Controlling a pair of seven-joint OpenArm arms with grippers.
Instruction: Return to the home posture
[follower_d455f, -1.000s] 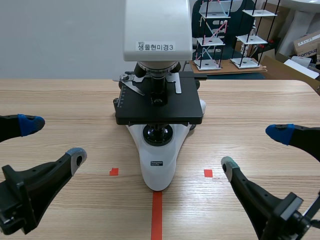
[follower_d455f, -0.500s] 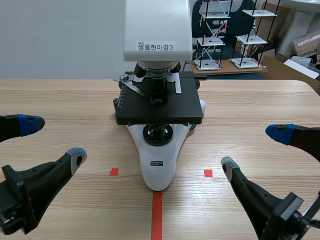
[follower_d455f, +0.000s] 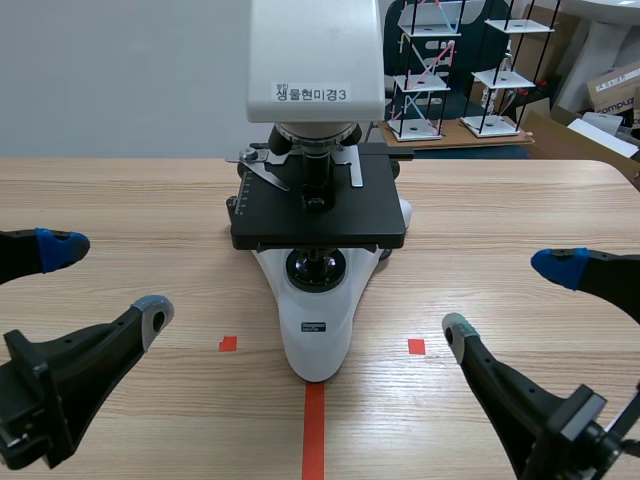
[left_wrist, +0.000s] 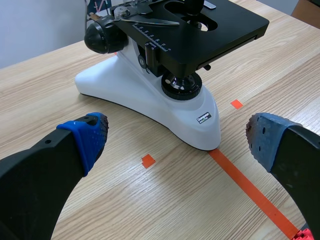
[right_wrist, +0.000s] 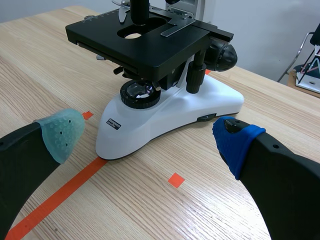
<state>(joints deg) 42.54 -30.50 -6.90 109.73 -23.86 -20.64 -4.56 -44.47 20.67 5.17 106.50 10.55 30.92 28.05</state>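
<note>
At the near end of the desk (follower_d455f: 130, 200), the left pincer (follower_d455f: 107, 280) hangs low on its own side, its two fingers set wide apart with nothing between them. Opposite, the right pincer (follower_d455f: 508, 298) sits equally low on its side, fingers likewise spread and holding nothing. Between the two, clear of both, a white microscope (follower_d455f: 318, 340) with a black stage (follower_d455f: 318, 212) stands upright, the front of its base meeting the end of the orange-red tape line (follower_d455f: 314, 430). A small red square (follower_d455f: 228, 343) marks the desk beside the base. Neither pincer touches the microscope.
</note>
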